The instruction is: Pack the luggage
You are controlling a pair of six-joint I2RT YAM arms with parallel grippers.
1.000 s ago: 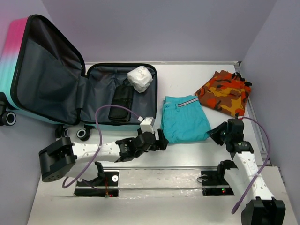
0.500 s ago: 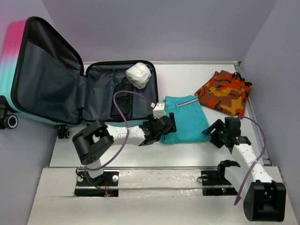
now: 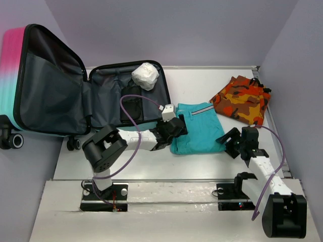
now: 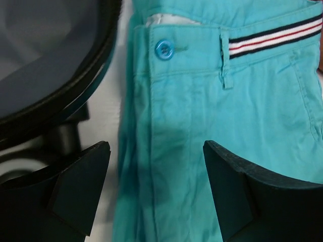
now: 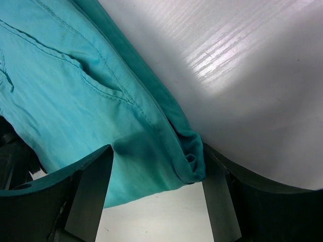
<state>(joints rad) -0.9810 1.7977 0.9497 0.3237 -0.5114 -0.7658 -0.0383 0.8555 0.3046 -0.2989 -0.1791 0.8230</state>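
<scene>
Left pincer [image 4: 155, 151] is released, its two dark fingers spread wide above the left edge of the teal shorts [image 3: 202, 128], close to the waistband with its round blue button [image 4: 164, 49] and striped band [image 4: 272, 38]. From the left wrist view the black rim of the suitcase [image 3: 50, 85] sits just to the left of that pincer, with a strip of white worktop [image 3: 192, 80] between rim and cloth. Whether the fingers touch the shorts cannot be told.

Right pincer [image 5: 156, 161] is also released, jaws apart, at the near right corner of the shorts; the folded hem of that corner lies between its fingers.

Over at the far left of the worktop the suitcase lies open. Its pink-to-teal lid stands tilted up against the left wall, grey lining facing right, and its other half lies flat beside the shorts. In the flat half are a white bundle [image 3: 145, 75] at the far end and a black pouch [image 3: 131, 103] nearer. A black wheel [image 3: 74, 143] shows at the near edge.

An orange camouflage garment [image 3: 241, 101] lies at the far right, just beside the shorts.
</scene>
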